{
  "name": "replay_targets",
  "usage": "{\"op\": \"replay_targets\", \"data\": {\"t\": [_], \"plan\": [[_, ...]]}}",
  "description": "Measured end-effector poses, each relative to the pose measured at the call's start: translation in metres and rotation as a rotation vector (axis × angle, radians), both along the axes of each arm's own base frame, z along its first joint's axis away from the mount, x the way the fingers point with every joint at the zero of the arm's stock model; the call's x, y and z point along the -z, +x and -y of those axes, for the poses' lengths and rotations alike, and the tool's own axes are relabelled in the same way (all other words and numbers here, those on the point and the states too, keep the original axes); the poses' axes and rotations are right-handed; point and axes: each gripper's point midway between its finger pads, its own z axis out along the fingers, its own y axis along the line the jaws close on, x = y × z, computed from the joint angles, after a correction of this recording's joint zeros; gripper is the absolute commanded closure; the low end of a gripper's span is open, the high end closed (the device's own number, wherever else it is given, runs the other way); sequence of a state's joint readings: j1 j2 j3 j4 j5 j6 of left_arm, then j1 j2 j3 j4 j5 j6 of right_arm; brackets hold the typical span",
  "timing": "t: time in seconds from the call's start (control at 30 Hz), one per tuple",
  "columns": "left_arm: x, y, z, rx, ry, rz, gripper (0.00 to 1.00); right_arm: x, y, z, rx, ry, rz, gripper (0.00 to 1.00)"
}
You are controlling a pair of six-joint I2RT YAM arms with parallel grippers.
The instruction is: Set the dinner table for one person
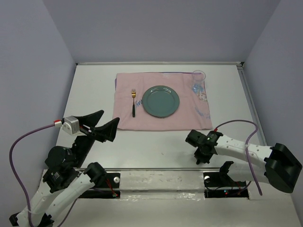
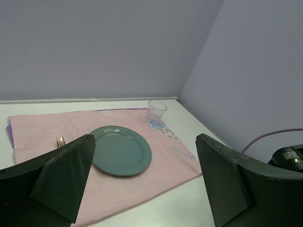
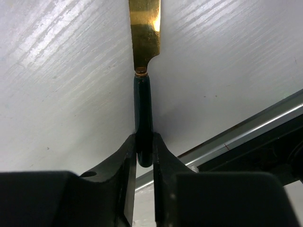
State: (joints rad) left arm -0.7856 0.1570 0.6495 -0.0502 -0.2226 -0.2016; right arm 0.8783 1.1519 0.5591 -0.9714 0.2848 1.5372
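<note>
The white dinner table (image 1: pixel 161 142) carries a pink cloth (image 1: pixel 163 120). On the cloth lie a green plate (image 1: pixel 161 100), a gold fork with a dark handle (image 1: pixel 134 101) left of the plate, and a clear glass (image 1: pixel 199 76) at the far right corner. My right gripper (image 1: pixel 202 158) is low over the table near its front edge, shut on the dark handle of a knife (image 3: pixel 143 118) with a gold blade (image 3: pixel 145 33). My left gripper (image 1: pixel 102 124) is open and empty, raised near the cloth's near left corner.
A metal rail (image 1: pixel 161 182) runs along the table's front edge between the arm bases. Grey-blue walls close the table at the back and both sides. The plate (image 2: pixel 120 150) and glass (image 2: pixel 155 112) show in the left wrist view.
</note>
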Motion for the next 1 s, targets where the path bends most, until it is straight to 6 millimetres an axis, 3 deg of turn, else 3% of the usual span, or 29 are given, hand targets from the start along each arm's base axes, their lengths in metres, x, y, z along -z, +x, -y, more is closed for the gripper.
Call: {"op": "replay_targets", "data": {"t": [0.03, 0.23, 0.37, 0.53, 0.63, 0.83, 0.93, 1.0], "plan": [[0.0, 0.0, 0.0, -0.001, 0.0, 0.001, 0.01, 0.0, 0.001, 0.0, 0.0, -0.001, 0.003, 1.0], [0.001, 0.001, 0.0, -0.003, 0.004, -0.001, 0.01, -0.002, 0.004, 0.0, -0.007, -0.004, 0.024, 1.0], [0.002, 0.003, 0.002, -0.004, 0.011, -0.008, 0.01, -0.022, 0.018, -0.001, -0.042, -0.032, 0.087, 1.0], [0.003, 0.004, 0.003, -0.006, 0.016, -0.013, 0.01, -0.094, 0.072, -0.027, -0.151, -0.093, 0.265, 1.0], [0.004, 0.005, 0.003, -0.01, 0.019, -0.016, 0.01, -0.115, 0.096, -0.04, -0.271, -0.163, 0.316, 1.0], [0.01, 0.013, 0.005, -0.028, 0.042, -0.039, 0.01, -0.114, 0.137, -0.064, -0.607, -0.313, 0.327, 1.0], [0.012, 0.015, 0.006, -0.033, 0.049, -0.045, 0.01, -0.11, 0.16, -0.075, -0.721, -0.276, 0.338, 1.0], [0.013, 0.017, 0.005, -0.038, 0.052, -0.049, 0.01, -0.11, 0.192, -0.073, -0.746, -0.199, 0.371, 1.0]]}}
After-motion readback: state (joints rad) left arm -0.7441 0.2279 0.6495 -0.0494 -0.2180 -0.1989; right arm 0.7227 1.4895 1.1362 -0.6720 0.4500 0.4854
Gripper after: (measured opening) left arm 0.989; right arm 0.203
